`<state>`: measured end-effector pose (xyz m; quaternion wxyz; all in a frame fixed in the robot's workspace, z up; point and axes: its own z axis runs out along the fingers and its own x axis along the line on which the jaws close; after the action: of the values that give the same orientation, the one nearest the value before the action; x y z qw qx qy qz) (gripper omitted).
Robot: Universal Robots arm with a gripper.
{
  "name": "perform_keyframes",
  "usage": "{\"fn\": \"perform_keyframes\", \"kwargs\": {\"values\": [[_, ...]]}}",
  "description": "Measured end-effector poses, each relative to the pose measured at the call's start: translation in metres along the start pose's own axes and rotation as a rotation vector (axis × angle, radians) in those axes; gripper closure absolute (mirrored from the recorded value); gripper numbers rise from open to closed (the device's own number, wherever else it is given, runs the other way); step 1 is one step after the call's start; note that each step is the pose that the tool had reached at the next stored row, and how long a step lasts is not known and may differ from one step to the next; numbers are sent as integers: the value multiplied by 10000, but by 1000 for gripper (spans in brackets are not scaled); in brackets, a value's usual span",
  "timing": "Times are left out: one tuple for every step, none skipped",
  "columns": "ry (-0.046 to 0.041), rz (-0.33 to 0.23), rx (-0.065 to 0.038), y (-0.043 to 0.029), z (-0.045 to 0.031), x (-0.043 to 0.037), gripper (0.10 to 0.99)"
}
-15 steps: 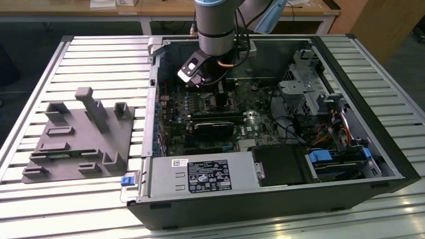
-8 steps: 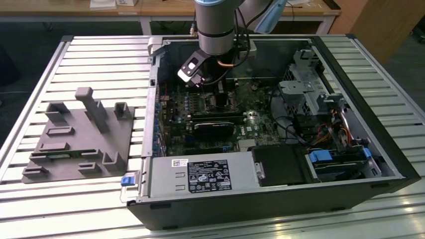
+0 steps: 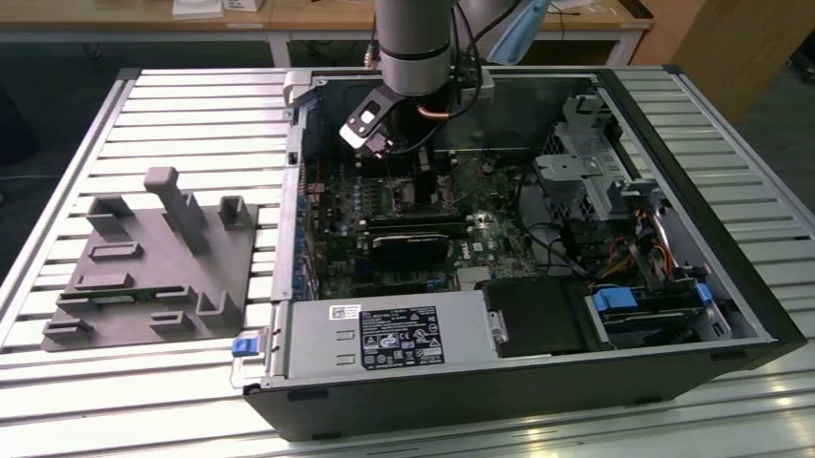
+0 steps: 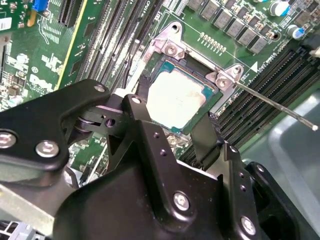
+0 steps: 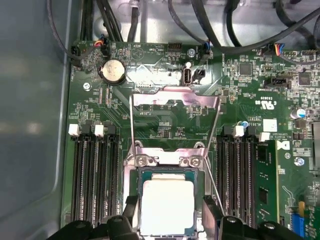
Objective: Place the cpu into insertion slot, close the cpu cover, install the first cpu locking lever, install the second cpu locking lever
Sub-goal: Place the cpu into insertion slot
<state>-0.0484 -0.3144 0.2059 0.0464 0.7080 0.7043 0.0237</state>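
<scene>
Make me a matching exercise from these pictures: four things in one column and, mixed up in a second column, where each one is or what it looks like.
Things
1. cpu
2. coin battery
3. grey fixture
4. locking lever

Descriptions
A. thin bare metal rod
B. on the slatted table, outside the computer case
C. round and silvery, on the green board
D. pale square between the rows of black memory slots

Pairs: 1-D, 2-C, 3-B, 4-A

- cpu (image 5: 166, 206): pale, dull metal face.
- cpu cover (image 5: 172, 95): smooth, shiny silvery metal.
- locking lever (image 4: 275, 105): thin bare bright metal rod.
- gripper (image 4: 170, 120): matt black, bright screw heads.
- motherboard (image 5: 165, 127): glossy green board.
</scene>
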Motion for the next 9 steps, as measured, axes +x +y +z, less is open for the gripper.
{"fn": "perform_keyframes", "kwargs": {"values": [[1, 0, -1, 0, 0, 0, 475], [3, 0, -2, 0, 0, 0, 475], [1, 0, -1, 0, -1, 0, 475], [0, 0, 0, 0, -2, 0, 475], [0, 0, 0, 0, -3, 0, 475], [0, 0, 0, 0, -3, 0, 490], [0, 0, 0, 0, -4, 0, 490], [0, 0, 0, 0, -4, 0, 553], [0, 0, 0, 0, -5, 0, 612]]}}
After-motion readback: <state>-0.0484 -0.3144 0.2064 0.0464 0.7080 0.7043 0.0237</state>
